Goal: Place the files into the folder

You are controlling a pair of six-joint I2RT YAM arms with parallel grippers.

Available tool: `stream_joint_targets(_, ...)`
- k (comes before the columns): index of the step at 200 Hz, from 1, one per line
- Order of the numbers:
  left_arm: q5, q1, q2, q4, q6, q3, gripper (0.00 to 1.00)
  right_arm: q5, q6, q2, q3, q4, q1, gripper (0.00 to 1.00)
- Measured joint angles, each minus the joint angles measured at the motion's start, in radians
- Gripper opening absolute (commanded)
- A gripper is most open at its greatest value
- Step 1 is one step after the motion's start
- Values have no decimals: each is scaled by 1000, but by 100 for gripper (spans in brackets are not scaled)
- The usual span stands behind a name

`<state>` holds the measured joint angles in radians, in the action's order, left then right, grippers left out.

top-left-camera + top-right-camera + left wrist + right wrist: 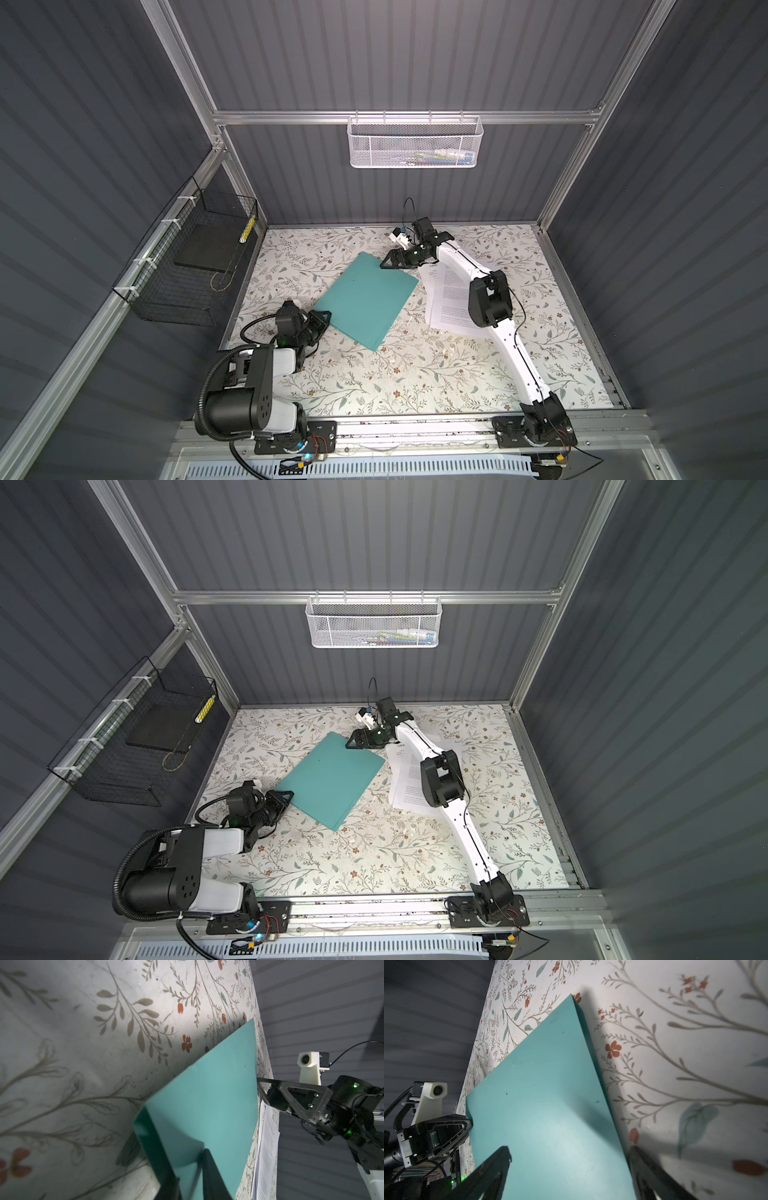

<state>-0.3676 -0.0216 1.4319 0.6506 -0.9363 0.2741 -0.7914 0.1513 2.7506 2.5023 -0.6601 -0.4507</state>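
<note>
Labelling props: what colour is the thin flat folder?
Plain teal-green folder, clearest in right wrist view.

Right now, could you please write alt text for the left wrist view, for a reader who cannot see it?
The left gripper pinches the nearest corner of a thin teal-green rectangular folder lying on a floral-patterned tabletop. The open right gripper sits at the folder's far edge, and white printed paper sheets lie on the tabletop beside it.

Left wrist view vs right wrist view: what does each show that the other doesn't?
Left wrist only: loose white printed paper sheets and the right gripper seen from outside. Right wrist only: the left gripper from outside, pinching a corner of the thin teal-green folder. Both: that folder and the floral-patterned tabletop.
</note>
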Motion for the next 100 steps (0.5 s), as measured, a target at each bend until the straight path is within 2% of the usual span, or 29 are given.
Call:
stream_joint_targets(13,0,0,3,2,-8,0,0,-3,-3,-5,-11,6,0,90)
stream_joint_targets(72,5,0,6,24,-44,0,0,-14,8,-14,-34,29,3,91)
stream_joint_targets(100,12,2,-54,27,-100,-18,0,-16,82,-79,-147,94,8,92)
